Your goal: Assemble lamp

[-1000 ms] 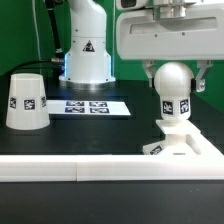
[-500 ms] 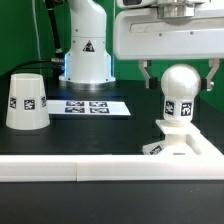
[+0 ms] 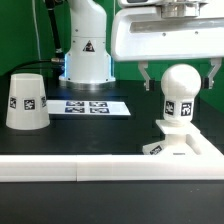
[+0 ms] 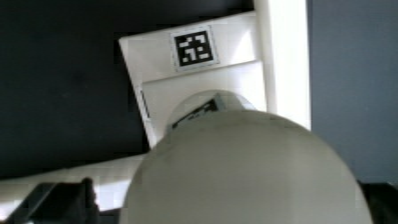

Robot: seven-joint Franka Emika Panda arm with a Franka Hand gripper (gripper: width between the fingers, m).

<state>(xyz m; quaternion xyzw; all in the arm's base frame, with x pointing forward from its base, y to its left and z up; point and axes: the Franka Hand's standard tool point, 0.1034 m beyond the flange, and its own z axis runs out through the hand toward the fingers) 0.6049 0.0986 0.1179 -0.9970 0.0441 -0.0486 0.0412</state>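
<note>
Since the earlier frames, the gripper (image 3: 180, 82) has opened. Its fingers (image 3: 146, 78) then sat close against the bulb (image 3: 181, 92); they now stand apart on either side of it, with a clear gap only on the left side. The bulb itself has shifted slightly to the right.

Location: the bulb stands upright with its neck in the base (image 3: 186, 146), at the exterior view's right. The wrist view looks down over the bulb (image 4: 240, 170) onto the base (image 4: 192, 62). Whether the neck is fully seated cannot be told. The shade (image 3: 27, 100) stands on the table at the exterior view's left, well apart, to the left of the marker board (image 3: 92, 106).

Handling: all three parts appear to be rigid, light plastic with smooth surfaces.
- Bulb: round, so it is likely to slip. Pinch it across its widest part, level.
- Shade: tapered, so the fingers tend to slide upward. Grip it across the narrow upper end, squarely, with moderate force.
- Base: flat and low. It is best left in place.
</note>
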